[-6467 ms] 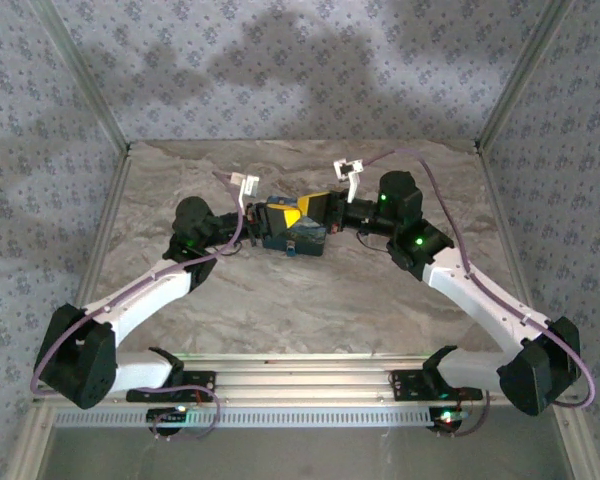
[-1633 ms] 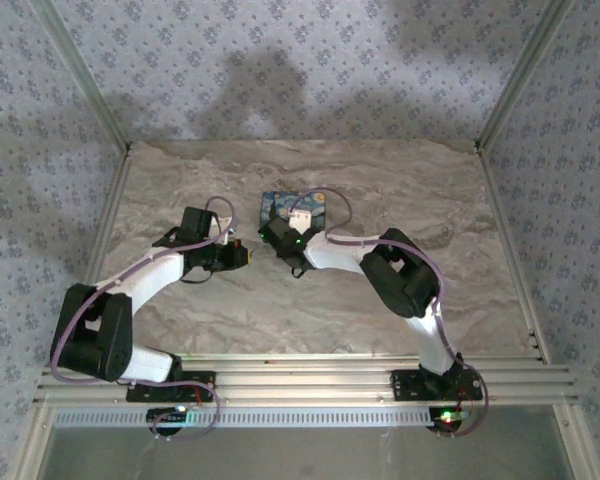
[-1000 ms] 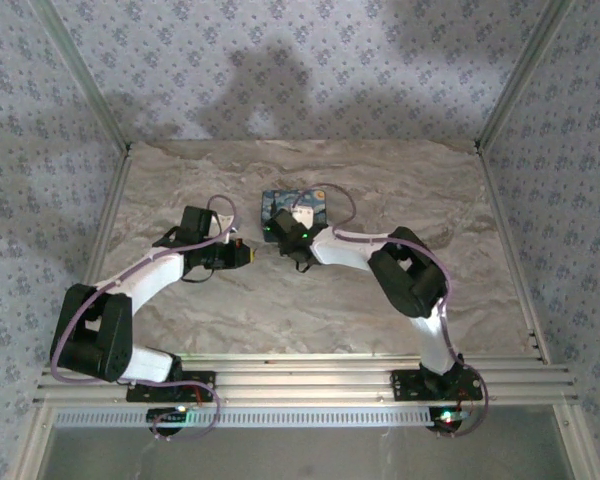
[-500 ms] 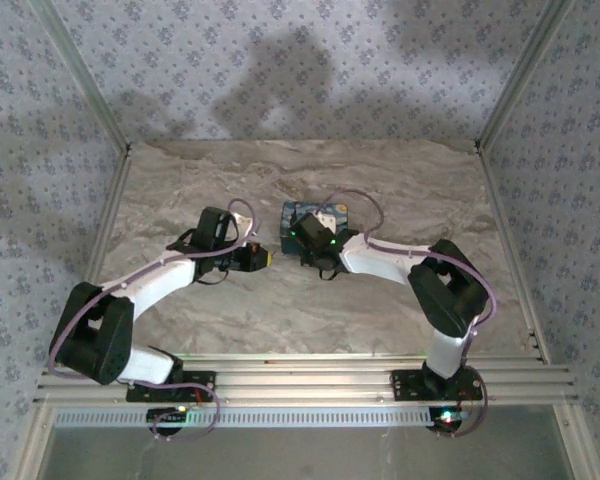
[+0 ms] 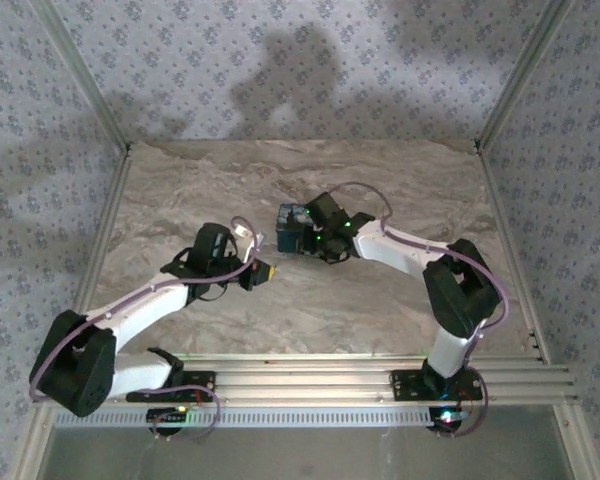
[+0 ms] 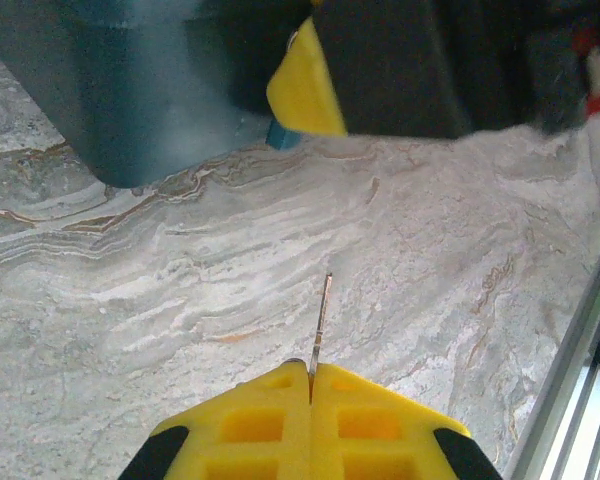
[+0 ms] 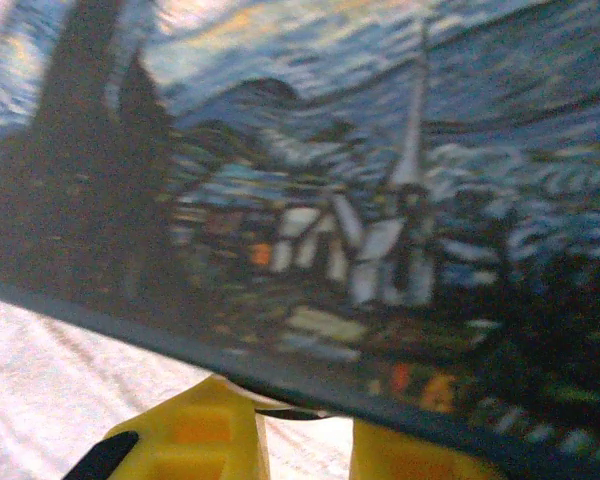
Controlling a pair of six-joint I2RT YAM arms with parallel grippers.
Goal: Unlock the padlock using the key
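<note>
My left gripper (image 5: 264, 270) (image 6: 310, 365) is shut on the key (image 6: 321, 320), a thin metal blade seen edge-on and pointing at the box. The blue-and-yellow printed box (image 5: 291, 222) (image 6: 130, 90) (image 7: 330, 200) stands just beyond it. My right gripper (image 5: 304, 241) (image 7: 305, 425) is pressed against the box, its fingers slightly parted and their tips hidden under the box's lower edge. In the left wrist view a tiny blue piece, the padlock (image 6: 283, 136), peeks out under the right gripper's yellow finger (image 6: 305, 85). A gap of bare table separates key and padlock.
The marble tabletop (image 5: 380, 300) stretches around both arms. Metal frame posts (image 5: 105, 240) bound it on either side, and a rail (image 6: 580, 330) runs along its near edge. Patterned walls close the back.
The right gripper has shifted nearer. The left gripper with the key has moved a little left and nearer, closing on the box.
</note>
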